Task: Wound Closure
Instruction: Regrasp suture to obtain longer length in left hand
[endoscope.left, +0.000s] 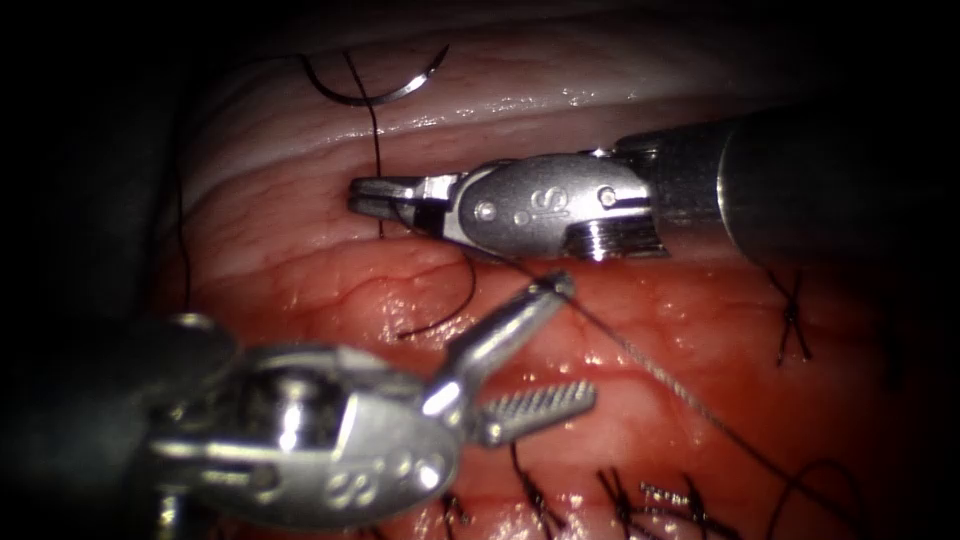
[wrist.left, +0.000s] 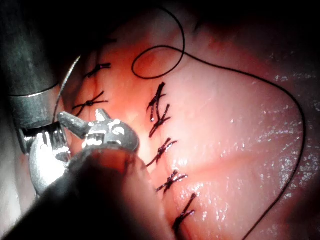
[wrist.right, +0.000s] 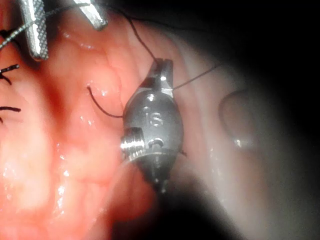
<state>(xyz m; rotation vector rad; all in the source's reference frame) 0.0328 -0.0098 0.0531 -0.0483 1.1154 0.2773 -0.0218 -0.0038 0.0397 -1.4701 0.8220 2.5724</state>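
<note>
The curved needle (endoscope.left: 385, 92) lies free on the pale tissue at the far edge, held by neither tool and not in the tissue. My right tool (endoscope.left: 362, 197) reaches in from the right, its jaws shut on the thread (endoscope.left: 377, 150) that runs down from the needle; its jaws (wrist.right: 162, 65) also pinch the thread in the right wrist view. My left tool (endoscope.left: 575, 340) stands low and near with jaws wide open, holding nothing. A taut strand (endoscope.left: 660, 370) crosses the tip of its upper jaw. A short loose thread end (endoscope.left: 440, 320) curls on the red tissue (endoscope.left: 330, 290).
Several tied stitches (endoscope.left: 620, 495) line the near edge, and another knot (endoscope.left: 793, 320) sits at the right. The stitch row (wrist.left: 160, 112) and a long slack loop of thread (wrist.left: 260, 82) lie on the tissue. The left tool's open jaws (wrist.right: 67, 35) hang above the red tissue.
</note>
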